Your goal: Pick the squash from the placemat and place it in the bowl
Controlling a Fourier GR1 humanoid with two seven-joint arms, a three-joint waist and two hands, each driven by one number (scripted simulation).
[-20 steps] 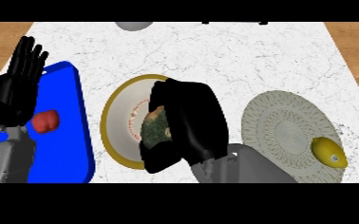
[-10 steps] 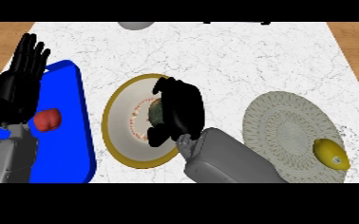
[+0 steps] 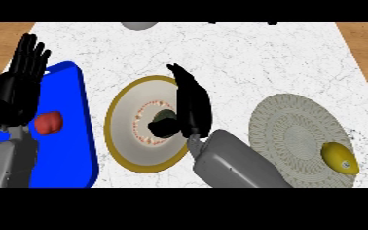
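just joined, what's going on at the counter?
The right hand is over the gold-rimmed bowl, with a dark green squash in the bowl beside its thumb. The left hand rests open at the left edge, above a blue tray holding a red item. A lemon sits on the round grey placemat.

White marbled bench filling the view, wooden strips at both upper corners. At centre, a shallow white bowl with a mustard-yellow rim and a ring of red speckles inside. Right robot hand standing edge-on over the bowl's right side, fingers straight and pointing up the view, thumb reaching left over a dark green squash lying inside the bowl. Right of it, a round grey woven placemat carrying a yellow lemon near its lower right edge. At far left, a blue rectangular tray holding a small red fruit. Left robot hand resting open over the tray's left edge, fingers up. Grey rounded object at the bench's top edge, cut off.
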